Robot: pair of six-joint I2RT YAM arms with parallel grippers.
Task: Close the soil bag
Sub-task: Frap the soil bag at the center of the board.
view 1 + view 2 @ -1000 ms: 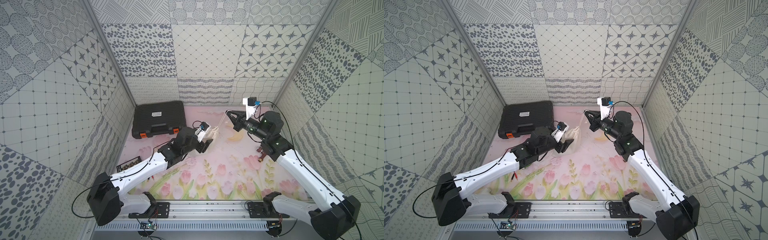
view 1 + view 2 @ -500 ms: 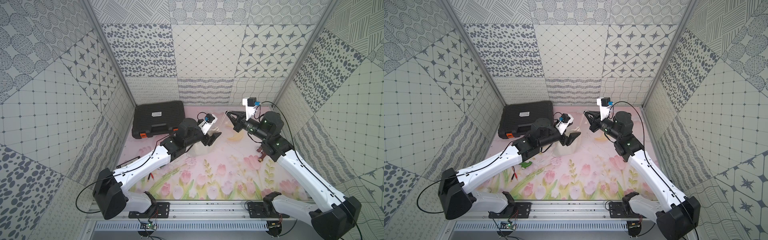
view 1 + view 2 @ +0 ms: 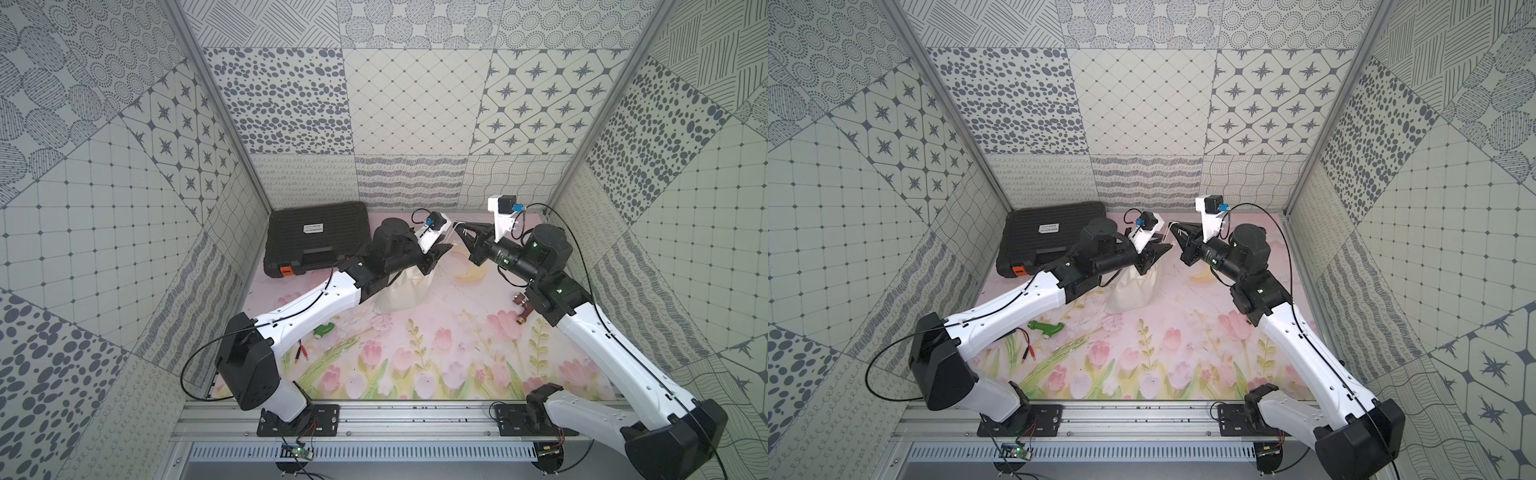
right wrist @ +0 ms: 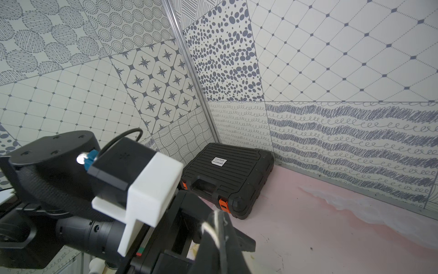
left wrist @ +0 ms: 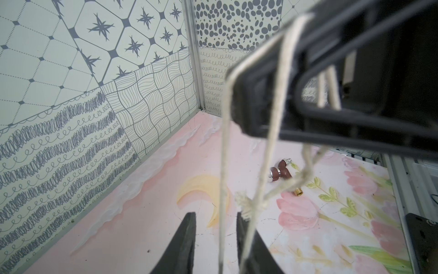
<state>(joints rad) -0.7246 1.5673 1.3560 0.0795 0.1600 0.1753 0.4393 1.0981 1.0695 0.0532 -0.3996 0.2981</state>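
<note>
My right gripper [image 4: 217,220] clamps the thin cream cords [image 5: 222,166] of the soft cream-white cloth soil bag [image 3: 403,293] — my left gripper [image 5: 215,215] stands apart, one cord between its jaws.

I see the soil bag [image 3: 401,295] as matt cloth, its cords [image 5: 222,166] rough, frayed twine; the black case [image 4: 233,176] looks ribbed matt plastic.

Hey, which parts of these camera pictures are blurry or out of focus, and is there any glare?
Left wrist view: the right gripper and the cords hanging from it are close and blurred, while the floor is sharp. Right wrist view: the black case is crisp, but the gripper's own jaws are soft. Both top views: even light, sharp, no glare.
</note>
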